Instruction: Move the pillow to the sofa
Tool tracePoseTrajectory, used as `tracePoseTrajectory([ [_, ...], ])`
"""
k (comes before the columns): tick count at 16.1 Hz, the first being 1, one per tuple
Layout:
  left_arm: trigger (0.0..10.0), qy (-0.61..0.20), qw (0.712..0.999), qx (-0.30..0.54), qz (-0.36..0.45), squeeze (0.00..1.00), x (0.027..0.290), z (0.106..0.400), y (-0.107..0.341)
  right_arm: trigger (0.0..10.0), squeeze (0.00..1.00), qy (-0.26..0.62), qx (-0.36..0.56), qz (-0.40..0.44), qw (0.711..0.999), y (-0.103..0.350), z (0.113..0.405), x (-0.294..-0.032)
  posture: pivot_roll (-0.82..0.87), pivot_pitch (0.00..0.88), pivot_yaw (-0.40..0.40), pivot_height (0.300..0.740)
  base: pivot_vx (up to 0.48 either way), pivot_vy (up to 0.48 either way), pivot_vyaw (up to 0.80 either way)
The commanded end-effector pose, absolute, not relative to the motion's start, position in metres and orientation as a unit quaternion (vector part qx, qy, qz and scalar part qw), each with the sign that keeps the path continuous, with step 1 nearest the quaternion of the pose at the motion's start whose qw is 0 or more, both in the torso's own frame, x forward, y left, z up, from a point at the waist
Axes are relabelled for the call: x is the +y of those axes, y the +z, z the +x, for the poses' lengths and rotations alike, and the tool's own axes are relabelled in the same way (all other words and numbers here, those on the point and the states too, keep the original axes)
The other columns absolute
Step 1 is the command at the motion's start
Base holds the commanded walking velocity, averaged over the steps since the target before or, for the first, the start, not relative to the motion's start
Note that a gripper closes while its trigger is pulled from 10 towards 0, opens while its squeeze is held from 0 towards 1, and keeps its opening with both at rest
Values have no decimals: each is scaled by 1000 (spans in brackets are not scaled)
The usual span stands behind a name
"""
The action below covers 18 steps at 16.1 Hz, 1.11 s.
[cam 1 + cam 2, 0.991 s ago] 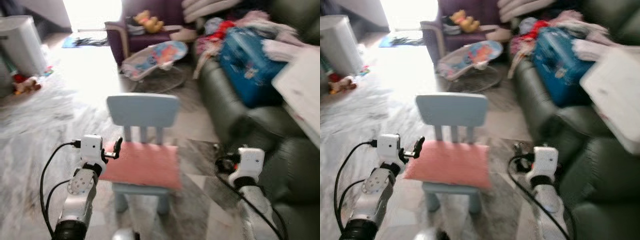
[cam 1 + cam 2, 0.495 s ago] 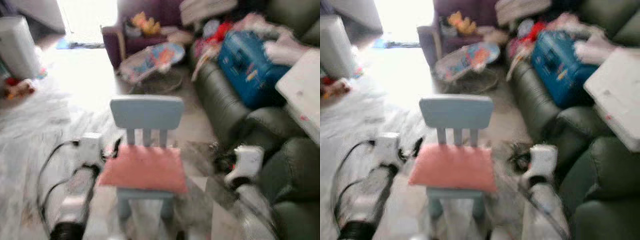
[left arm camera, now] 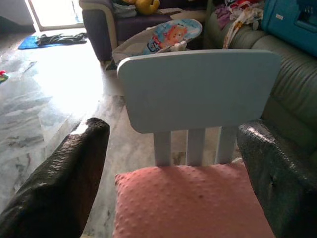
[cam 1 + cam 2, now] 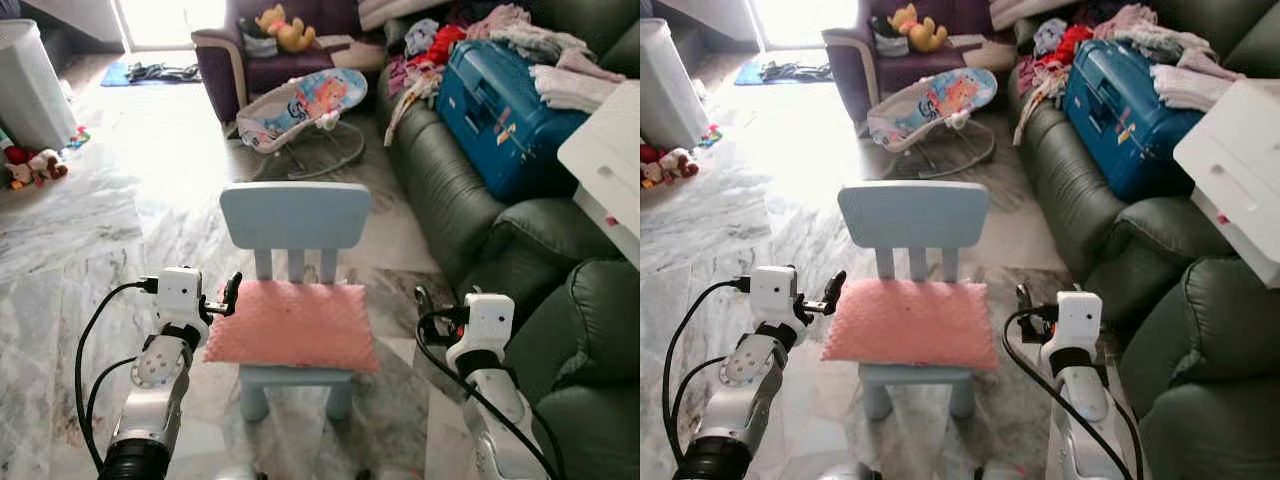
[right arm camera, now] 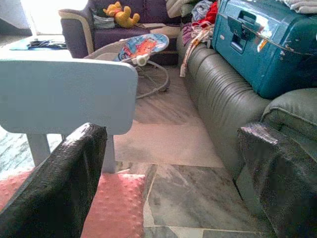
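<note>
both claws (open) flank pink pillow (image 4: 292, 325) on chair (image 4: 295, 215).

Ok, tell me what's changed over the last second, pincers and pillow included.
Very little. The view shifted and sharpened as the camera moved. The left pincer still hovers open at the left edge of the pink pillow, and the right pincer still waits open off its right side, neither holding anything. The pillow stays flat on the blue chair, and the green sofa with the blue suitcase is unchanged.
</note>
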<state>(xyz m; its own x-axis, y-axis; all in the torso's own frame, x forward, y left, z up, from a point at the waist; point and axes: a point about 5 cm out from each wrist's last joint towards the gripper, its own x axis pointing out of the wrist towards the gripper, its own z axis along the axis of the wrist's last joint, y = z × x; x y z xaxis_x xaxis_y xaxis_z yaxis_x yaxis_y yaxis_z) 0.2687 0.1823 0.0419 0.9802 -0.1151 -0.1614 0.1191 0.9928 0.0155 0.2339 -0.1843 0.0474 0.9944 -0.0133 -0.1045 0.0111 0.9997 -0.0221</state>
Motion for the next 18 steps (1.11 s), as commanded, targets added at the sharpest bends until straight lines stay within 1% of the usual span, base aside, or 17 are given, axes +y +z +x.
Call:
tracePoseTrajectory([
  [1,10000,-58,995,78,16,0,182,270,45,10000,0,-11,50,-15,999,50,236,-187,-29,0,-9,740,0,0,0],
  [5,10000,-55,995,82,20,0,182,272,44,10000,0,-10,52,-15,999,49,238,-187,-29,0,-11,740,0,0,0],
  [6,10000,-52,995,87,21,0,183,272,43,10000,0,-10,52,-15,998,49,238,-187,-29,0,-11,740,0,0,-569],
  [7,10000,-51,995,88,21,0,183,272,42,10000,0,-9,51,-16,999,50,238,-187,-29,0,-11,740,0,480,-406],
  [14,10000,-48,994,94,30,0,184,273,42,10000,0,-10,48,-14,999,50,239,-185,-27,0,-7,740,0,480,0],
  [15,10000,-51,996,75,24,0,183,273,45,10000,0,-10,48,-14,999,50,239,-185,-28,0,-6,740,0,480,0],
  [18,10000,-55,996,67,32,0,181,273,47,10000,0,-12,48,-16,999,50,239,-187,-25,0,-8,740,0,0,0],
])
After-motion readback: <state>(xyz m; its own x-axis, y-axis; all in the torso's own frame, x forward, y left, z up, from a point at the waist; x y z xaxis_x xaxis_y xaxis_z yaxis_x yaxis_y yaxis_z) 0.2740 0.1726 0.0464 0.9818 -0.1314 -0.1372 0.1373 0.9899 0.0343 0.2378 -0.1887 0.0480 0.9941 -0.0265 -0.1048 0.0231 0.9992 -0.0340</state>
